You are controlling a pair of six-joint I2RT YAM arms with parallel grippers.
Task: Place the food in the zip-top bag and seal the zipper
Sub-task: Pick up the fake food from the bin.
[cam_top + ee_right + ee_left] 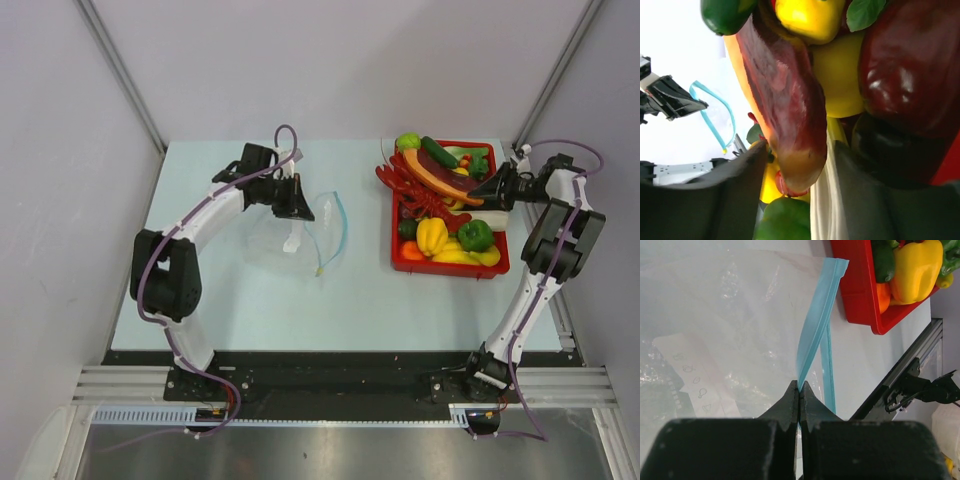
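Left claw (799, 390) clenched on the zipper (816, 320); bag (730, 315) edges cut off. Right claw (797, 165) straddles a maroon-orange fruit (785, 100); grip unclear, its far end hidden

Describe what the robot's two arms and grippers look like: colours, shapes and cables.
The left arm and right arm both have white tubular links, bulky black joint housings and a purple cable looping alongside. The left gripper is matte black: a blocky body with two wedge-shaped fingers tapering to points. The right gripper is black too, its fingers broad and smooth close up.
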